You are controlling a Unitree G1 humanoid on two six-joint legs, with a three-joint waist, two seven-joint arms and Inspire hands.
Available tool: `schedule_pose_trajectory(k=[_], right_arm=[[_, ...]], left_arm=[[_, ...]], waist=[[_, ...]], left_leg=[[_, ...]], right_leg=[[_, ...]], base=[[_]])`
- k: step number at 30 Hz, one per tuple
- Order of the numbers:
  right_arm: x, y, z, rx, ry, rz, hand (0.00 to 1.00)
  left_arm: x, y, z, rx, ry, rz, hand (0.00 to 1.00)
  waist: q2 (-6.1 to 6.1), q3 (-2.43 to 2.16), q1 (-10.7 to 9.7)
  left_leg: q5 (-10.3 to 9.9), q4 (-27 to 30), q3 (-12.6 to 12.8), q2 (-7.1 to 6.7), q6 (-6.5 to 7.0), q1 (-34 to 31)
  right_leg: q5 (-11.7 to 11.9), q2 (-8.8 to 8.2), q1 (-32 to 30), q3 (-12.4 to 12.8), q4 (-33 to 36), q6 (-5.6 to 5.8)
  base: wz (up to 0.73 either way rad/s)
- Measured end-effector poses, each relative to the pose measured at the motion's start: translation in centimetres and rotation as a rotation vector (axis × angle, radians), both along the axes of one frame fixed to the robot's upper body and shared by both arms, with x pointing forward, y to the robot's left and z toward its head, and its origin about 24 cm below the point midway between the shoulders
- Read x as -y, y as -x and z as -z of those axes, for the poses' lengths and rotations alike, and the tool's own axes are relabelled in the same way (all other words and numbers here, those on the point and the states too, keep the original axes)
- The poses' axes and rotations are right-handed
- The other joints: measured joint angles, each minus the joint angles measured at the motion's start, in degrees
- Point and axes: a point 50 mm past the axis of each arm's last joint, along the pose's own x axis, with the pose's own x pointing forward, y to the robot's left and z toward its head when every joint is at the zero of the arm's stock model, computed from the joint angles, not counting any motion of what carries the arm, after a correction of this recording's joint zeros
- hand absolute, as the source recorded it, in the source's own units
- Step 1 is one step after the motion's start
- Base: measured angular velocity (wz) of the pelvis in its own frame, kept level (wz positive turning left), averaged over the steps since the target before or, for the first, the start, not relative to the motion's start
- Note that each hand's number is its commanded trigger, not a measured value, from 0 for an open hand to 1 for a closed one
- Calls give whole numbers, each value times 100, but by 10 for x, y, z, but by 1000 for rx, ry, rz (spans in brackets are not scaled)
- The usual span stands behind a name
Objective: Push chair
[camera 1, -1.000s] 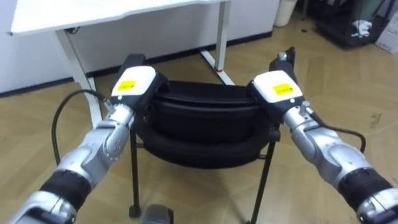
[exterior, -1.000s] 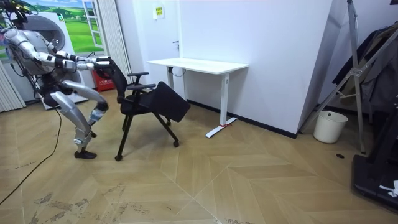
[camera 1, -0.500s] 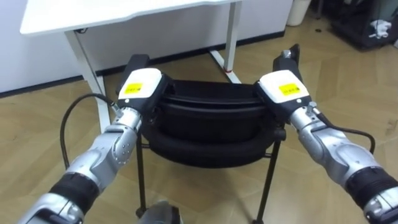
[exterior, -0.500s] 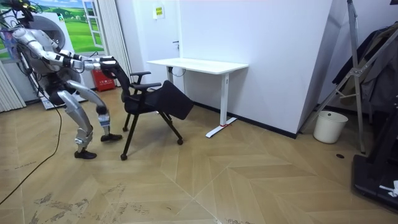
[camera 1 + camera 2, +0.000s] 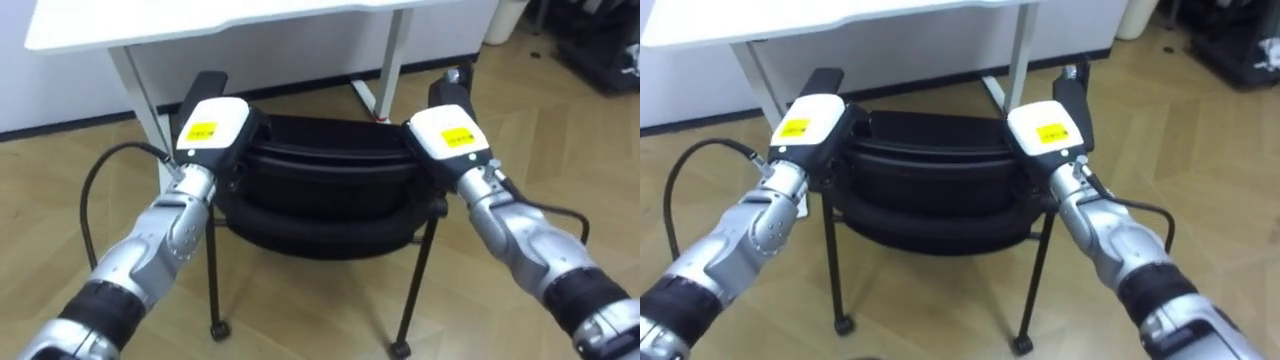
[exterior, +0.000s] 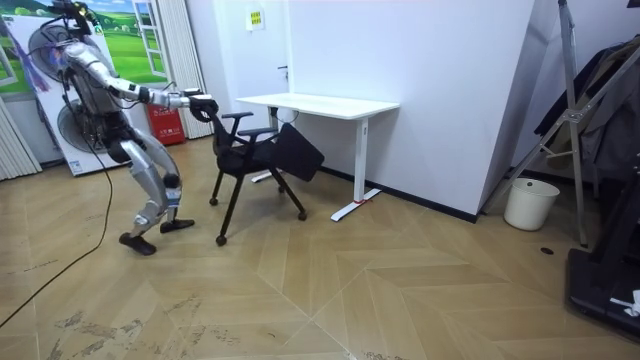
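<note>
Both arms fwd; L hand [image 5: 212, 132], R hand [image 5: 448, 137] backs up

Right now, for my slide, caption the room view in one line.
Robot in a wide stance, both hands at the back of a black chair beside a white desk.

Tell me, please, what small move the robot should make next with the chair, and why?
Probably a short push forward with a small turn to the left. The left robot hand and the right robot hand sit on either side of the back of the chair, and it is angled to the white desk, with its right side in line with the desk's right leg.
</note>
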Motion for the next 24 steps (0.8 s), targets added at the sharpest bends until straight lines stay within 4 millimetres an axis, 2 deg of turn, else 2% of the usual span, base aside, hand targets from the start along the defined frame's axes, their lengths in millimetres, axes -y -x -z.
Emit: schedule_pose_trajectory(k=[1, 2, 3, 4, 5, 6, 7, 8, 9, 10, 11, 12, 14, 17, 18, 20, 21, 22, 24], right_arm=[[-3, -1, 0, 6, -4, -1, 100], [-7, -2, -2, 20, -6, -2, 100], [-8, -2, -2, 22, -7, -2, 100], [-8, -2, -1, 21, -8, -2, 100], [-9, -1, 1, 13, -7, -1, 100], [-11, 0, 3, 7, -7, -3, 100], [-12, 0, 4, 5, -8, -6, 100], [-13, 0, 4, 3, -9, -11, 100], [-14, -1, 2, 9, -9, -12, 100], [-14, -2, 1, 12, -7, -11, 100], [-15, -6, -3, 25, 2, -17, 100], [-17, -9, -7, 33, 8, -25, 100], [-18, -13, -11, 43, 18, -29, 100], [-17, -19, -19, 63, 27, -31, 100], [-16, -19, -20, 66, 28, -31, 100], [-15, -18, -18, 61, 28, -30, 100], [-15, -18, -17, 57, 25, -28, 100], [-15, -18, -17, 56, 24, -27, 100], [-14, -14, -12, 39, 20, -26, 100]], left_arm=[[-2, 0, -1, 4, -6, 2, 100], [-6, -2, -4, 8, -12, -2, 100], [-7, -3, -4, 4, -15, -4, 100], [-7, -4, -4, 2, -17, -3, 100], [-7, -3, -2, -6, -20, -2, 100], [-9, -2, 0, -16, -22, -8, 100], [-9, -2, 1, -20, -20, -11, 100], [-12, -1, 2, -24, -22, -16, 100], [-12, -1, 1, -17, -18, -18, 100], [-12, -1, 0, -15, -16, -20, 100], [-13, -2, -1, -10, -9, -30, 100], [-13, -3, -2, 0, -1, -37, 100], [-12, -4, -4, 9, 5, -43, 100], [-11, -6, -10, 34, 8, -51, 100], [-11, -7, -11, 39, 7, -49, 100], [-11, -7, -11, 38, 1, -47, 100], [-11, -7, -11, 39, -3, -45, 100], [-11, -7, -11, 39, -5, -44, 100], [-10, -6, -7, 22, -15, -41, 100]], waist=[[19, 13, 6], [94, 61, -7], [123, 70, -46], [115, 72, -44], [98, 77, -39], [73, 80, -32], [69, 68, -36], [-16, 18, -29], [6, -27, -6], [1, -28, 16], [50, -30, 97], [44, -12, 95], [59, -1, 38], [-1, 40, 52], [6, 39, 63], [-5, 67, 62], [-1, 98, 52], [-4, 105, 56], [8, 117, 47]], left_leg=[[-21, -1, -92, 2, -23, 3], [-56, -1, -328, 3, -80, 54], [-84, -6, -521, 4, -130, 92], [-108, -6, -571, 3, -161, 122], [-175, -3, -665, 3, -233, 211], [-248, 1, -764, 5, -332, 287], [-291, 31, -841, 15, -391, 303], [-371, 128, -953, 90, -537, 290], [-427, 175, -967, 214, -684, 261], [-441, 151, -969, 284, -722, 266], [-420, 61, -963, 404, -810, 275], [-358, -44, -974, 466, -889, 283], [-210, -199, -962, 552, -991, 292], [-72, -346, -609, 717, -1029, 297], [-36, -367, -538, 747, -1037, 351], [-22, -302, -527, 801, -1039, 387], [6, -140, -550, 824, -993, 366], [45, -20, -553, 832, -931, 328], [268, 533, -581, 849, -739, 153]], right_leg=[[-82, 59, -139, 29, -21, 22], [-215, 196, -372, 111, -221, 35], [-229, 277, -584, 203, -582, 33], [-226, 304, -683, 302, -811, 39], [-177, 305, -781, 440, -1439, 83], [-25, 320, -783, 596, -2173, 101], [172, 339, -765, 652, -2380, 82], [331, 435, -716, 622, -2430, -17], [365, 563, -698, 546, -2407, -259], [327, 610, -690, 499, -2406, -321], [274, 684, -677, 420, -2440, -414], [236, 704, -655, 319, -2465, -489], [197, 730, -601, 176, -2535, -522], [62, 712, -605, 70, -2530, -613], [19, 703, -570, 25, -2529, -619], [-55, 725, -449, -63, -2541, -634], [-112, 737, -358, -122, -2534, -642], [-138, 739, -334, -138, -2527, -647], [-233, 742, -165, -215, -2526, -643]], base=[[6], [38], [52], [60], [51], [52], [61], [57], [44], [19], [14], [22], [34], [22], [18], [21], [22], [17], [15]])
